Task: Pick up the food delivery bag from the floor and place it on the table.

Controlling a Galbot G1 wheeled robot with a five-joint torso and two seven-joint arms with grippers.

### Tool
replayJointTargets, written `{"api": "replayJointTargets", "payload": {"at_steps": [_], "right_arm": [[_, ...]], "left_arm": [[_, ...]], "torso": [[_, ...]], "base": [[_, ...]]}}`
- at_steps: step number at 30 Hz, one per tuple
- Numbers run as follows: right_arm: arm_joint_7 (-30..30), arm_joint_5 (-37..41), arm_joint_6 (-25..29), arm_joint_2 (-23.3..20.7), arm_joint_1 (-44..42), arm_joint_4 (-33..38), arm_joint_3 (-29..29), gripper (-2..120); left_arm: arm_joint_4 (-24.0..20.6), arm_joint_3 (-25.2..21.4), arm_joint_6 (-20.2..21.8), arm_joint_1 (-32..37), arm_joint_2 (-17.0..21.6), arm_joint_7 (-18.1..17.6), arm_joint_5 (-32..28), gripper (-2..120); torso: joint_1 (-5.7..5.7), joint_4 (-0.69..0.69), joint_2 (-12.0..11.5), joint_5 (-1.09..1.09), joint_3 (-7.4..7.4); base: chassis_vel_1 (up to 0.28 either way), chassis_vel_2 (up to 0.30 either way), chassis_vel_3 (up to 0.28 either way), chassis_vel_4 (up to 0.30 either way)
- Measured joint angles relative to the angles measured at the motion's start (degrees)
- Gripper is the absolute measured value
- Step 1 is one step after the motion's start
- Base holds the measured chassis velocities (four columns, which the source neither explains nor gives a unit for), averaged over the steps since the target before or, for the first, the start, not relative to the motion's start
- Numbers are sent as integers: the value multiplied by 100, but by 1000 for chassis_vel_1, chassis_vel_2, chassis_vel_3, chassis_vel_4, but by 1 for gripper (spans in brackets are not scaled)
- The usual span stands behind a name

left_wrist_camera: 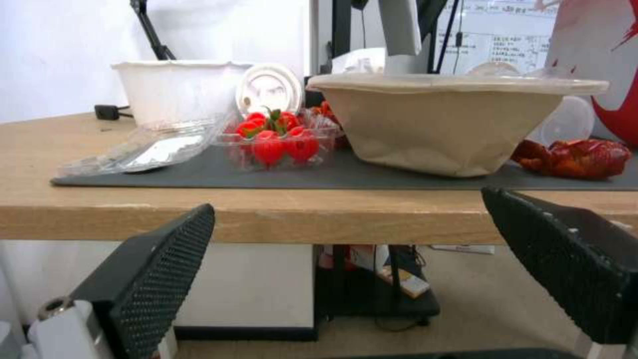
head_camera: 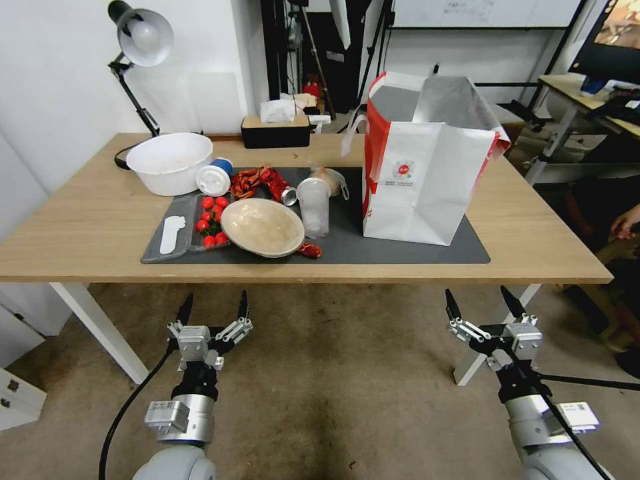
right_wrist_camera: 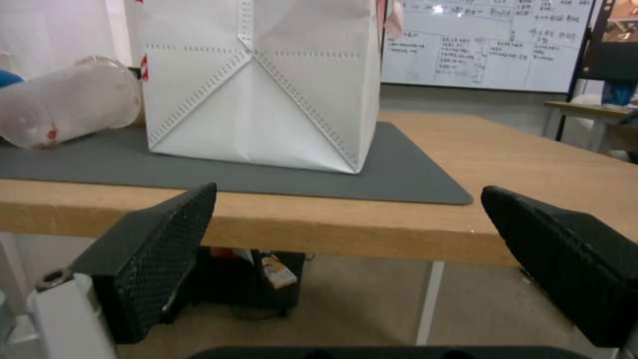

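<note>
The large boxy white food delivery bag with its red band and silver foil lining (head_camera: 417, 167) already stands upright on the wide light-wood table (head_camera: 93, 220), on the right part of the dark grey mat (head_camera: 400, 250), so the job looks finished, with nothing left but to keep clear of it. Its mouth gapes open, showing the foil inside; a small round red logo sits on the near face, a white strap handle hangs at its left side, and its folded base lies flat on the mat. Just left of it are a clear plastic cup (head_camera: 313, 207) on its side and a beige paper bowl (head_camera: 262, 227). Below the near table edge, over the mottled grey-brown floor (head_camera: 333, 373), the left gripper (head_camera: 213, 308) and right gripper (head_camera: 483, 301) hover with fingers spread, grasping nothing.
</note>
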Motion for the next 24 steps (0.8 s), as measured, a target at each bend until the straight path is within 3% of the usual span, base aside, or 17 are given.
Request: {"api": "replayJointTargets", "payload": {"at_steps": [24], "right_arm": [[100,-81,-241,-18,34,55,-51,100]], "left_arm": [[-21,-2,-4,16,8,-25,-14,100]], "torso": [[0,0,0,0,0]], "base": [[0,0,0,0]]}}
